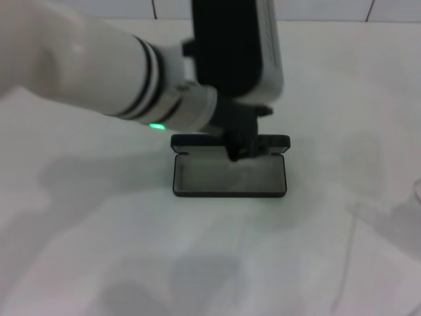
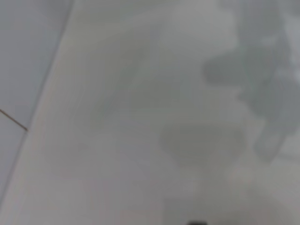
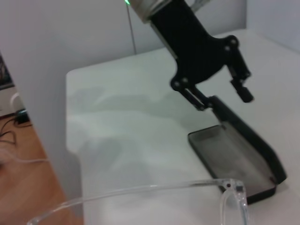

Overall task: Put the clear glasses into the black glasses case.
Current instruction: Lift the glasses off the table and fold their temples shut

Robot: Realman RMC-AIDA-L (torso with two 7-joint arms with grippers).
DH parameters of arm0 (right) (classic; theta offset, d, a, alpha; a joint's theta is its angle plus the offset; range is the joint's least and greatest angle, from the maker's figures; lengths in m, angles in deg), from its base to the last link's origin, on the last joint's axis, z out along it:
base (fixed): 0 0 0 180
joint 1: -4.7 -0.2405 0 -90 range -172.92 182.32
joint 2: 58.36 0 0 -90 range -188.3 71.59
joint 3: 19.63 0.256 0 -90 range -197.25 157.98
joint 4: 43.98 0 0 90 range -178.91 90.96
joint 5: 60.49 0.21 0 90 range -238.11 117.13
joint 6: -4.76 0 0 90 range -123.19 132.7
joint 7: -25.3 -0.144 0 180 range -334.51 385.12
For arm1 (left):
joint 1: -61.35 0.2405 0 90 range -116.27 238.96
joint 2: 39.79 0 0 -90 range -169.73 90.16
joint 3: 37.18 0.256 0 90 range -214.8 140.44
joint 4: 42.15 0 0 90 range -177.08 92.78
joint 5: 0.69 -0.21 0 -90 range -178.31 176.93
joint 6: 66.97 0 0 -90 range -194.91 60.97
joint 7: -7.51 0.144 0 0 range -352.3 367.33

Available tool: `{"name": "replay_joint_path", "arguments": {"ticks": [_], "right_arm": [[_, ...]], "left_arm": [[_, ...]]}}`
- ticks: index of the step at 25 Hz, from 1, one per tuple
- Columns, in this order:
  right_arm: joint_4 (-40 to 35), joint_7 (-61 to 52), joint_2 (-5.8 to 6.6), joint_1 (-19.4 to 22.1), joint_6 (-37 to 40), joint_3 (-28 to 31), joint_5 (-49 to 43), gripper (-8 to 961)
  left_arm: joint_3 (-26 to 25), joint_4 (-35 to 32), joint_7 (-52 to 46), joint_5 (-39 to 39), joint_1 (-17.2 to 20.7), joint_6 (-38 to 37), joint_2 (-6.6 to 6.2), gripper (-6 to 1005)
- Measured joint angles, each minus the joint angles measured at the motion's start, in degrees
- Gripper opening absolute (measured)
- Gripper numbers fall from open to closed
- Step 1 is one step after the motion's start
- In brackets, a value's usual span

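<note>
The white left arm (image 1: pixel 99 72) fills the foreground of the head view, stretched out over the white counter (image 1: pixel 99 250) with a green light glowing near its wrist. Under it, the black glasses case (image 1: pixel 197 193) lies open on the counter with its grey lining exposed and its lid raised at the rear. The left tool (image 3: pixel 224 101) hangs over that lid with its black fingers partly open and nothing clamped between them; both fingers are in the air well above the lid. Apart from a bit at the head view's right edge, the clear glasses (image 3: pixel 140 190) show only in the right wrist view. They are close to that camera, outside the case and well apart from the left tool. The right tool holds them.
</note>
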Motion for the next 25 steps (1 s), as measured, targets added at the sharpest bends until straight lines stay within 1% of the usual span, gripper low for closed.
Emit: {"name": "replay_joint_path", "arguments": {"ticks": [4,5,6,7,9,13,15,17,20,22,25], "right_arm": [[3.46,2.26,0.0,0.35,-2.98,1.99,3.49,121],[5.06,3.42,0.0,0.58,-4.17,2.25,5.66,121],[6.05,4.1,0.01,0.72,-4.77,2.26,6.97,121],[8.2,5.53,0.04,0.9,-5.98,2.13,9.3,121],[11.62,7.64,0.12,0.95,-7.29,1.73,12.67,121],[19.96,12.0,0.11,0.09,-8.01,1.21,18.58,121],[24.06,14.09,0.17,-0.77,-8.01,0.23,21.27,121],[28.22,16.32,0.29,-2.18,-8.41,-2.43,22.93,121],[32.09,18.65,0.17,-4.27,-10.64,-6.11,23.42,121],[34.31,19.98,0.06,-5.47,-12.23,-8.2,24.05,121],[37.94,21.79,0.07,-7.61,-13.63,-10.72,25.66,121]], "left_arm": [[-4.06,-5.13,1.67,8.41,3.82,-0.08,0.0,395],[-5.94,-6.1,2.64,12.49,5.44,0.16,0.06,395],[-6.96,-6.38,3.27,15.17,6.21,0.27,0.08,395],[-8.1,-6.42,3.99,17.99,6.98,0.3,0.1,394],[-10.34,-6.0,7.26,27.05,9.06,0.31,0.08,388],[-11.85,-4.26,13.92,41.2,12.2,-0.42,0.0,364],[-11.92,-3.31,16.08,46.82,13.3,-1.52,-0.01,312],[-11.98,-1.88,18.79,52.31,14.23,-3.38,-0.01,261],[-11.57,-0.99,21.74,56.41,14.94,-5.66,-0.01,182],[-10.9,-0.96,22.3,57.0,15.06,-6.26,0.0,128],[-10.26,-0.24,22.45,57.25,15.0,-6.52,0.04,102]]}}
